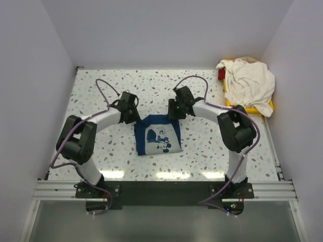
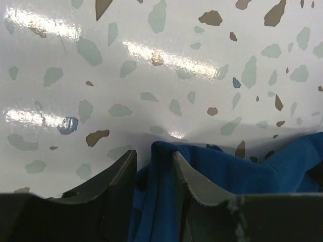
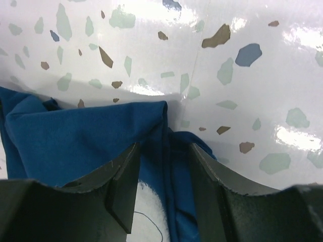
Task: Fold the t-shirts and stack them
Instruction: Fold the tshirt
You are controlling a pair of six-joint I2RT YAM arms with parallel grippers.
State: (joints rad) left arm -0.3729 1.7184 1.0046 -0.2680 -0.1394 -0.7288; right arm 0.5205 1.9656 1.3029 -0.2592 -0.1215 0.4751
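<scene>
Folded navy shirt [image 1: 157,135] is lying just nearward of both wrists. The right gripper [image 3: 165,147] is straddling its far corner, jaws apart, holding nothing; the left gripper [image 2: 154,154] is standing narrower, hold unclear.

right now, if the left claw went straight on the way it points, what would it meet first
The navy t-shirt: a fold of it sits between the fingers of the left claw. Past that fold comes the speckled table, though depth there is hard to judge.
</scene>
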